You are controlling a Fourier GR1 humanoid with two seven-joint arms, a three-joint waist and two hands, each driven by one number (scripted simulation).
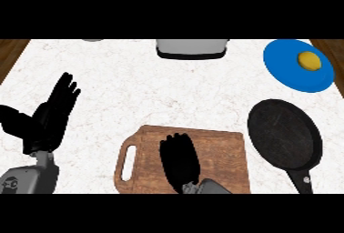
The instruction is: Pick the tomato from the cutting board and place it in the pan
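Two hands show, and only the right hand (179,159) is at work: it hangs over the middle of the board (225,157), its black back towards the view, covering the spot beneath it. No tomato is visible anywhere on the board, so it most likely sits under that hand. From above I cannot tell whether the hand is spread, closed or clamped on the tomato, nor whether it touches the board. The step in hand looks like the grasp. To do it well, the hand should settle squarely over the tomato, close round its widest part, and lift straight up before swinging right, since a round fruit may roll if nudged sideways. The pan (282,134) lies just beside the board's right edge, handle towards the robot, so the carry is short. The left hand (50,118) rests open at the left, fingers up
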